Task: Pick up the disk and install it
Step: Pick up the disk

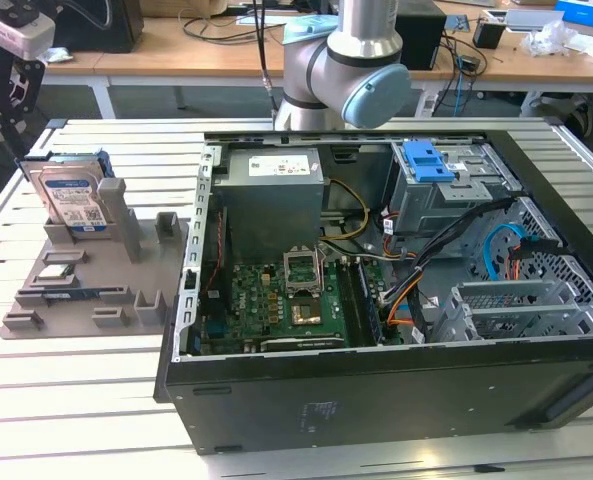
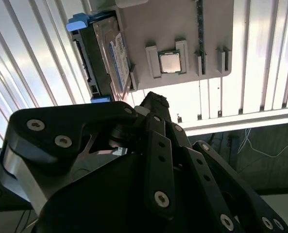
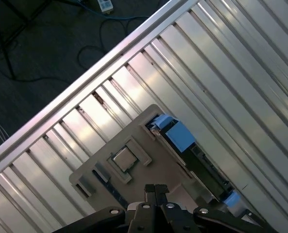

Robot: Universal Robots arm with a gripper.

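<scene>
- Pincer (image 3: 155, 188) fingers sit pressed together in the first wrist view, with nothing clamped between them; in the second wrist view the gripper's (image 2: 153, 100) black linkage runs out to the same closed tip.
- It hangs over the grey holder tray (image 3: 156, 145), near the disk (image 3: 194, 160) but clear of it.
- In the exterior view the disk (image 1: 74, 200) stands on edge in a slot at the far end of the holder tray (image 1: 106, 290), leaning slightly, its white-and-blue label facing the camera and its blue carrier bracket showing along the upper edge.
- From the open computer case (image 1: 376, 400), the disk lies out at about ten o'clock, well apart from it, and the holder tray sits at nine o'clock, just beside the case wall.
- The second wrist view shows the disk (image 2: 112, 53) in its blue frame against one side of the holder tray (image 2: 182, 19), with a square processor chip (image 2: 171, 62) seated in a pocket close by.
- The same chip (image 3: 124, 158) rests between the disk and the tray's other slots in the first wrist view.
- Inside the case, the grey drive cage (image 1: 446, 195) fills the two o'clock corner, topped by a blue latch plate (image 1: 426, 160).
- The green motherboard (image 1: 276, 300) lies at seven o'clock within the case.
- The robot arm (image 1: 346, 60) rises behind the case at twelve o'clock.
- Everything rests on a slatted metal table (image 1: 76, 400).
</scene>
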